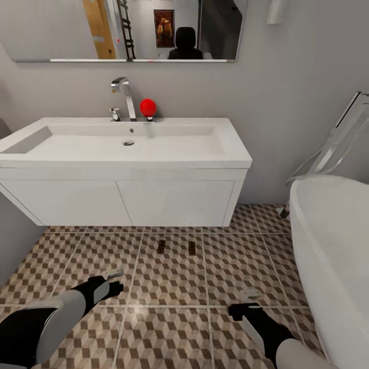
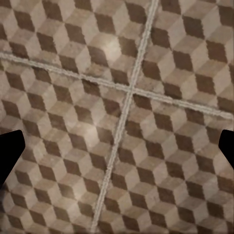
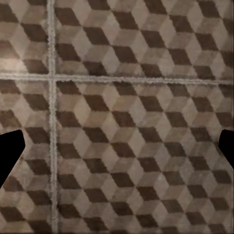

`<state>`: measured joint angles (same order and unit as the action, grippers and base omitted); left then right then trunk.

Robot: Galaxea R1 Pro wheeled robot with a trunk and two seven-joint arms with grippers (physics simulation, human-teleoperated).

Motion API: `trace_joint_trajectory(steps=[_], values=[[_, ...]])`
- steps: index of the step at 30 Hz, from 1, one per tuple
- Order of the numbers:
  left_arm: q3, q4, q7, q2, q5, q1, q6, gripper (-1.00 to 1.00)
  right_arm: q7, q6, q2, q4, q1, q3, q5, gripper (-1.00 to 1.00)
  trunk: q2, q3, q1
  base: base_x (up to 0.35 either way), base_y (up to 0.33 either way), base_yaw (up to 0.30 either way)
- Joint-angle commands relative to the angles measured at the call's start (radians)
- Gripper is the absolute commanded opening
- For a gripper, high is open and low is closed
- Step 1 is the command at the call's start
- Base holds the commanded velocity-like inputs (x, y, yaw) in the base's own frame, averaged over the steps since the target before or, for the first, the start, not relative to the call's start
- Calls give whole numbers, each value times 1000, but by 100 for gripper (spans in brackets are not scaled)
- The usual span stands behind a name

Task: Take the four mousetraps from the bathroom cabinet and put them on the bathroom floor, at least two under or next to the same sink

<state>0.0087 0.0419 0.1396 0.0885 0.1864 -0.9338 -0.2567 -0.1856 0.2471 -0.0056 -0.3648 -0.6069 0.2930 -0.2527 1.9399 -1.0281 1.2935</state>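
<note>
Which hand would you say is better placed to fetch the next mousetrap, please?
Neither clearly: the left hand and right hand both hover open and empty over the bathroom floor. Two mousetraps already lie before the bathroom sink.

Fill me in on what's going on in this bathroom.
The robot faces the wide white trough sink. Two small dark brown mousetraps lie side by side on the cube-patterned tile floor, just in front of the vanity. The left gripper and right gripper are both open and empty, low over the tiles.
</note>
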Motion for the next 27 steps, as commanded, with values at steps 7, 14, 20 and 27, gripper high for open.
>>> trace_joint_trajectory(steps=[7, 14, 20, 27], values=[[4, 2, -1, 4, 13, 15, -1, 100, -6, 0, -28, 30, 22, 6, -10, 100, -49, 21, -27, 0, 0, 0], [13, 1, -13, 13, 46, 42, 3, 100, -5, -45, -44, 132, 38, 6, -10, 100, -98, 43, -54, 0, 0, 0], [14, 2, -15, 14, 52, 52, 5, 100, -5, -110, -46, 204, 40, 7, -10, 100, -140, 62, -77, 0, 0, 0], [14, 2, -17, 16, 53, 89, 6, 100, -5, -146, -46, 247, 41, 8, -9, 100, -189, 84, -104, 0, 0, 0]])
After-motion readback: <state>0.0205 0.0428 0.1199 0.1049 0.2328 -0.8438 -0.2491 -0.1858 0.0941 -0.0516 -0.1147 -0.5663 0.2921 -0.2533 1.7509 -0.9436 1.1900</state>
